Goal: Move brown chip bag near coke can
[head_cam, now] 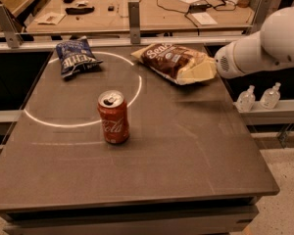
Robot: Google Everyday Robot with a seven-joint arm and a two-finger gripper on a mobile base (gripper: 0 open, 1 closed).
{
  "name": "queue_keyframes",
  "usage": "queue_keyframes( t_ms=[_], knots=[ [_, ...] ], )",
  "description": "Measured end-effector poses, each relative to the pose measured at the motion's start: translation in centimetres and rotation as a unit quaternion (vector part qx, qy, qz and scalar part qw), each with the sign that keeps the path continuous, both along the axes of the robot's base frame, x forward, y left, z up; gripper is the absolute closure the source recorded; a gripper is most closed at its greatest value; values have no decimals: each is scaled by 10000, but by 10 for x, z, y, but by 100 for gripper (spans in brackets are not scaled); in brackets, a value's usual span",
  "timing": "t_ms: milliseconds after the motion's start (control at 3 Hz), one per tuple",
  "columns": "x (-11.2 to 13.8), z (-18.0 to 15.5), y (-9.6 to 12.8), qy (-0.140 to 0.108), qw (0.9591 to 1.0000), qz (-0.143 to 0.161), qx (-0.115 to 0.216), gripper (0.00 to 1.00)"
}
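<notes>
Looking across the dark table [186,155], you see 3 things on it, and a thin white ring [137,88] painted flat on its left half. The coke can [113,117] stands upright at the ring's front arc, left of the table's middle. The dark blue chip bag [76,58] lies at the back left, over the ring's far edge. The brown chip bag [176,62] lies at the back right, well apart from the can and just outside the ring. Between the 2 runs the ring's right arc.

Off the right edge, 2 small clear bottles [258,98] stand on a ledge below the arm. Behind the table, an upright metal post [134,16] rises from a rail. Beyond it is a wooden workbench [152,13] with black cables [186,1] and papers.

The white arm [264,45] reaches in from the right. The gripper [216,66] is at the pale yellow right end of the brown chip bag, where the arm's rounded tip meets it. You cannot tell how far open it is, or whether it has hold of the bag.

White script on the brown bag starts "Sen"; the rest is unclear. The can shows part of its white Coca-Cola script. The blue bag's white lettering cannot be read.
</notes>
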State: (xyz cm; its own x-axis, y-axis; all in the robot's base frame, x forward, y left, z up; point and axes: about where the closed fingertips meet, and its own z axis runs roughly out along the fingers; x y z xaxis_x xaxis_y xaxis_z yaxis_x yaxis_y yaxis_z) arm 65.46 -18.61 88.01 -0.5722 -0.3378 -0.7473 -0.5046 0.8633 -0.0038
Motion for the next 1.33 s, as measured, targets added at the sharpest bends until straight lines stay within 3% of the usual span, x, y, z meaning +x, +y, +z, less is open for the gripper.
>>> queue_keyframes(
  t_ms=[1000,1333],
  knots=[
    [32,-16,40,11,9986,456,-249,0],
    [34,-23,45,13,9976,558,-402,16]
  ],
)
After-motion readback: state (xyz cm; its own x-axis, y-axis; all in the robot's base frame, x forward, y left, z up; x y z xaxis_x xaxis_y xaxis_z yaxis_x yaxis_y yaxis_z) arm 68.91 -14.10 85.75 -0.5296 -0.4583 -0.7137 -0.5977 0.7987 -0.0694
